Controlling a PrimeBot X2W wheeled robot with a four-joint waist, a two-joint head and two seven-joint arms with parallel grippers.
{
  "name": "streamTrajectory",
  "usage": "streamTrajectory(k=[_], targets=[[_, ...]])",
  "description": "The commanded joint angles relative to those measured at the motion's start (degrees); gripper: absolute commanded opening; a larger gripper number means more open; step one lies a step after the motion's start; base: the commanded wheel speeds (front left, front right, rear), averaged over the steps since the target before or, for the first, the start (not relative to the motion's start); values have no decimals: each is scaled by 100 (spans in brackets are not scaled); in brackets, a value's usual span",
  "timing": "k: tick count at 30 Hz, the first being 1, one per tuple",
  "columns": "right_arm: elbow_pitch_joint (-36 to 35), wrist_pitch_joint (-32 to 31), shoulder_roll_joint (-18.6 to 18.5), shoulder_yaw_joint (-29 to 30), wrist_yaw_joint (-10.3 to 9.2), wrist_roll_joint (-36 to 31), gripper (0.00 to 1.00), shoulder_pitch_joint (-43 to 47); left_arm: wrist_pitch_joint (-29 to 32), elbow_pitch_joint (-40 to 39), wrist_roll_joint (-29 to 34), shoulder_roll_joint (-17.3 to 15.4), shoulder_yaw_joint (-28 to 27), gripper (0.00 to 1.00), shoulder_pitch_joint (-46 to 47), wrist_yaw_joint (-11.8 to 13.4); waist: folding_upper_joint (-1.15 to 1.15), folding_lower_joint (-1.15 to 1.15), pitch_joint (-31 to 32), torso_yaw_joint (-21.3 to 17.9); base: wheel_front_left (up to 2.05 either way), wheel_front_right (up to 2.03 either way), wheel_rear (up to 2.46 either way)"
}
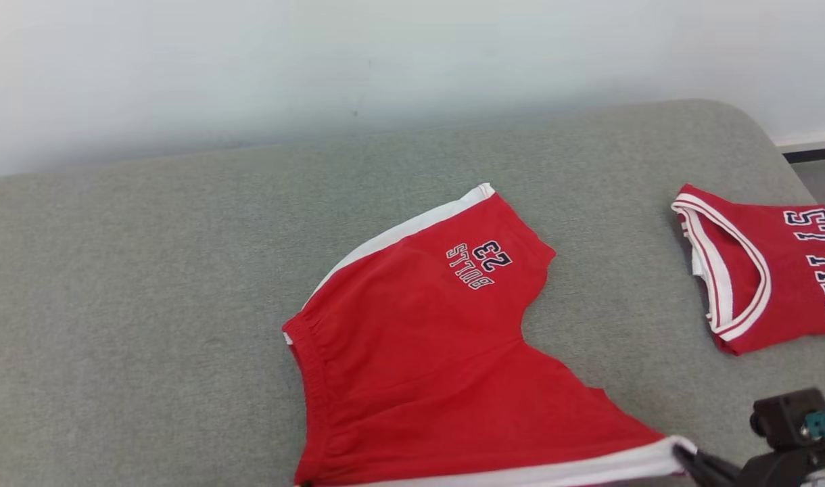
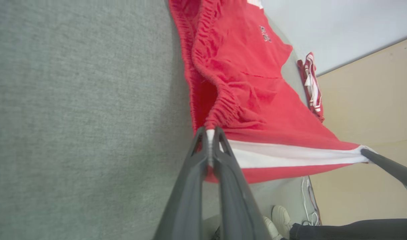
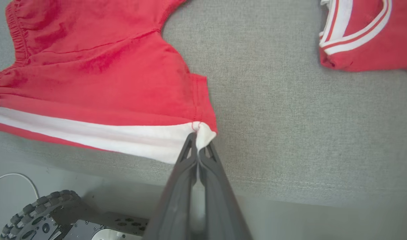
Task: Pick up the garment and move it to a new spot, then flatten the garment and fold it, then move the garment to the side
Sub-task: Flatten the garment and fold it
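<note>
Grey fabric cushion (image 1: pixel 149 304) spreads under both sets of fingers. Red shorts (image 1: pixel 419 352) with white side stripes lie across it, reaching away from the fingertips, and the near stripe is pulled taut between the two grippers. A folded red jersey (image 1: pixel 771 270) sits beyond the right fingers, apart from the shorts. The left gripper (image 2: pixel 209 132) is pinched tight on the waistband corner, and the right gripper (image 3: pixel 197 137) is pinched tight on the white hem corner.
</note>
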State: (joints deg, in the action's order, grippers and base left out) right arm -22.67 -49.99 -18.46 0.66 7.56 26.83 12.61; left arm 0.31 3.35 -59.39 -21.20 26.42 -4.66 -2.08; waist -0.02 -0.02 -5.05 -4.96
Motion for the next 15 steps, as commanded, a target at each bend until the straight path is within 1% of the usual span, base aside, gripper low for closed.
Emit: streamTrajectory(k=[1,3,7,9,15], targets=[[-68,3,-13,51,-18,-91,0,-110,-11,-110,-37,-2,-58,0,-34,27,2,2,-2,70,0,0,0],[-89,111,-89,70,-18,-161,0,-355,-61,-273,-109,66,-126,0,59,42,2,2,-46,118,0,0,0],[320,382,-300,-97,-18,-209,0,-1121,-143,-384,-193,259,-234,0,491,7,2,2,-169,259,0,0,0],[686,558,-419,-246,-18,-223,0,-1616,-114,-293,-189,352,-242,0,797,12,2,2,-239,354,0,0,0],[2083,1221,-535,-784,-17,-217,0,-3143,-215,203,-30,691,-297,0,1724,119,2,2,-485,586,0,0,0]])
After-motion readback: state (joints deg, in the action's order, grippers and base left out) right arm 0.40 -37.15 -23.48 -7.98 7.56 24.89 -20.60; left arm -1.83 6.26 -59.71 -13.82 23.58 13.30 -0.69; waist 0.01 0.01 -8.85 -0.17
